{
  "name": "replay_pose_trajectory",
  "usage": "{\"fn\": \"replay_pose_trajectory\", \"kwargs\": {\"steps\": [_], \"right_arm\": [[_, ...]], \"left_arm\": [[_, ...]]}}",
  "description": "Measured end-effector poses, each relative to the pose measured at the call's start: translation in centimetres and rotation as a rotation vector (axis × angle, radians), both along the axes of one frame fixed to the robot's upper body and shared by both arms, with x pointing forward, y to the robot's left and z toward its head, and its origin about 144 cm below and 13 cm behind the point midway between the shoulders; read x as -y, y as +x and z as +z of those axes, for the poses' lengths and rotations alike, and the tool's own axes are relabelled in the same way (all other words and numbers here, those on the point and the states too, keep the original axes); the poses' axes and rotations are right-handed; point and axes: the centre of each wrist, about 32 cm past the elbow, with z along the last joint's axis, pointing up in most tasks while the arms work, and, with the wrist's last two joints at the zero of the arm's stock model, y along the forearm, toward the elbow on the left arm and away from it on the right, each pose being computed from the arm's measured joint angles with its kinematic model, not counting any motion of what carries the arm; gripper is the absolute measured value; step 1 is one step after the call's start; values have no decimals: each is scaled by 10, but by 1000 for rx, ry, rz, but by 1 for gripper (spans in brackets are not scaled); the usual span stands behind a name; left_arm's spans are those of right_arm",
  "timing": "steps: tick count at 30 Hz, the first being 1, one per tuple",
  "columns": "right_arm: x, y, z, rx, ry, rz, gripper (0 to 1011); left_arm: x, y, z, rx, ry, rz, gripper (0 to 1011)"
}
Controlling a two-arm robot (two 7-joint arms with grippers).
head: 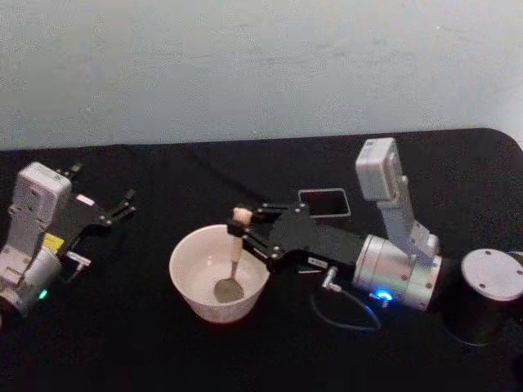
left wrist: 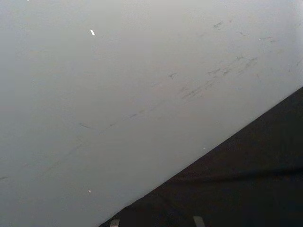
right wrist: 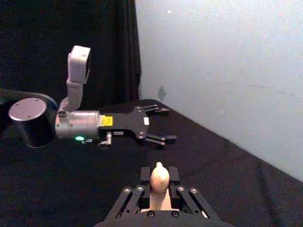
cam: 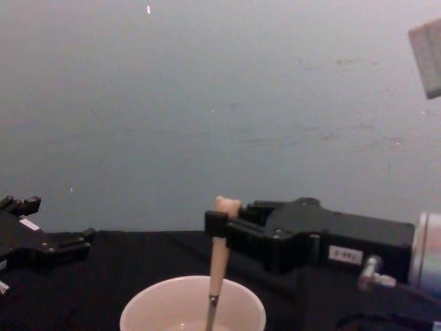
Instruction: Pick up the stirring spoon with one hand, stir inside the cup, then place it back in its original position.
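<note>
My right pincer (head: 243,226) is clamped on the spoon (head: 234,255), gripping it high on the pale handle, just under the little rounded head. Both fingers press the handle from either side, and the head pokes out above them in the right wrist view. The spoon stands nearly upright, leaning a bit. Its thin dark stem runs down into the cup (head: 183,255) and the bowl end is low, near the cup's floor. I can't tell if it touches the bottom.

The cup sits on the black surface (head: 122,335), about mid-scene, with the rim open upward. My right arm comes in from the right, lying low and stretched across the surface toward the cup, so the pincer hangs over the cup's right-hand rim.

A dark square holder (head: 324,202) sits just behind my right pincer, farther from me than the cup and apart from it. A thin cable (head: 347,320) loops from my right wrist.

My left pincer (right wrist: 169,124) is parked well off to the left, away from the cup. Its fingers are spread apart with nothing between them, and it points toward the wall (head: 245,65).
</note>
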Motion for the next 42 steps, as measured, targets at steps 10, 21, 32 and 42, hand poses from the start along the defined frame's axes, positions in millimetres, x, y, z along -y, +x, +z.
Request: {"fn": "replay_pose_trajectory", "kwargs": {"steps": [10,21,32,42], "right_arm": [[-26,6,-4,-8,-12,22,225],[-46,24,-9,-28,-10,-47,225],[-40,39,-7,0,-12,-128,225],[-5,29,-3,17,-32,-107,225]], "left_arm": [[0,0,0,0,0,0,1001],[0,0,0,0,0,0,1001],[0,0,0,0,0,0,1001],[0,0,0,0,0,0,1001]]}}
